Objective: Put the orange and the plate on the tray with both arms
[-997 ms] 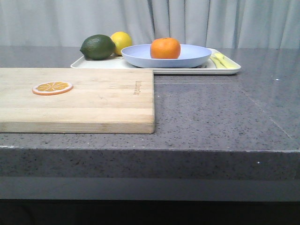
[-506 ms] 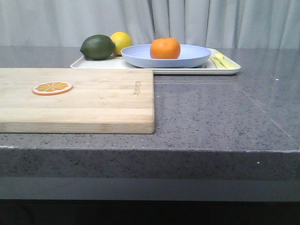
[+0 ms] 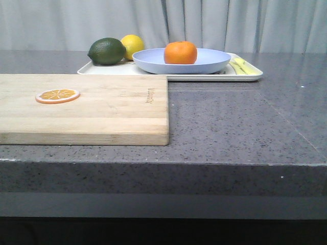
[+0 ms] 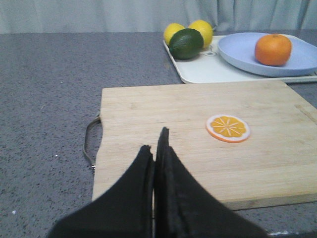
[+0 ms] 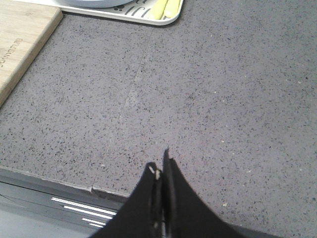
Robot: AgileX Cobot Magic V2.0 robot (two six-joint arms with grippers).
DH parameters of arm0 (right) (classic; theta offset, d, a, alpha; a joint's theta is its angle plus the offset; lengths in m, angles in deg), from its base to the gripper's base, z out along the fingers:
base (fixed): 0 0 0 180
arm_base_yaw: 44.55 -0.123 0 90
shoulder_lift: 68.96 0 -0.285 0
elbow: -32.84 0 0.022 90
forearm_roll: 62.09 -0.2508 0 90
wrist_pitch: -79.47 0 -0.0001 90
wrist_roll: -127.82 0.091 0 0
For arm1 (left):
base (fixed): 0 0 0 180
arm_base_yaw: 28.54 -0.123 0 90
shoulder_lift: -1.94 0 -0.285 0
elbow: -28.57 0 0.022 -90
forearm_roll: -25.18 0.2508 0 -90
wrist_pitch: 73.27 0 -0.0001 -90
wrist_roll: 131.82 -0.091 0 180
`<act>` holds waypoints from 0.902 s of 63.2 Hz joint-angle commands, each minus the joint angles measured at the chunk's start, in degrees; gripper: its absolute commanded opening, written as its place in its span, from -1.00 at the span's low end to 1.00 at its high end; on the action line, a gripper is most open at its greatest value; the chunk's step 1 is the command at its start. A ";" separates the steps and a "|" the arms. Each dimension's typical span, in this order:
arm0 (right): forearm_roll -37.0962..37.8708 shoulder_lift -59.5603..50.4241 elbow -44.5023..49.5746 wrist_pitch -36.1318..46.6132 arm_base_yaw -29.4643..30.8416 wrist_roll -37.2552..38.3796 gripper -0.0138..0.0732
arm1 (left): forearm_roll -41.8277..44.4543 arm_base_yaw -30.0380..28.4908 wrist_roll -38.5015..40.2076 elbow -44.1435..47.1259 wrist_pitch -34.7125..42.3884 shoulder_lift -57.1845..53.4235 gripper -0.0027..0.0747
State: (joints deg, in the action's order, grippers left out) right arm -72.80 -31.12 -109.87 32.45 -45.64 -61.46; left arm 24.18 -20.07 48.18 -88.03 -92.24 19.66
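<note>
The orange [image 3: 180, 52] rests in the pale lavender-blue plate [image 3: 214, 62], and the plate sits on the cream-white tray [image 3: 102, 69] at the back of the counter. They also show in the left wrist view: orange [image 4: 273, 49], plate [image 4: 240, 52], tray [image 4: 203, 72]. My left gripper [image 4: 154, 144] is shut and empty, above the near part of the wooden cutting board [image 4: 198, 129]. My right gripper [image 5: 159, 166] is shut and empty over the counter's near edge, far from the tray's corner [image 5: 166, 19]. Neither gripper shows in the front view.
A dark green avocado [image 3: 107, 51] and a yellow lemon [image 3: 133, 45] lie on the tray's left part, and pale yellow sticks [image 3: 241, 66] on its right end. A flat orange slice [image 3: 57, 95] lies on the cutting board [image 3: 102, 109]. The board has a metal handle [image 4: 90, 141].
</note>
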 commanded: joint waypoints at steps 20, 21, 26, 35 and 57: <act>0.14 0.10 -1.44 4.11 0.08 -0.25 -0.95 | -4.90 -4.78 0.52 15.48 18.97 -11.48 -0.98; 0.14 0.10 -1.44 4.11 0.08 -0.25 -0.95 | -4.93 -4.78 0.52 15.92 19.48 -11.50 -0.98; 0.14 0.10 -1.44 4.08 0.08 -0.25 -0.95 | -4.93 -4.78 0.52 15.61 18.97 -11.08 -0.98; 0.14 0.10 -1.44 4.15 0.08 -0.25 -0.95 | -4.93 -4.78 0.52 15.77 18.97 -11.30 -0.98; 0.14 0.10 -1.44 4.15 0.08 -0.25 -0.95 | -4.93 -4.78 0.52 15.77 18.97 -11.19 -0.98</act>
State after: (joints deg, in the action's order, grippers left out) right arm -72.80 -31.22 -109.87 32.49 -45.64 -61.59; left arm 19.77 -24.82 48.18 -73.79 -78.40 9.54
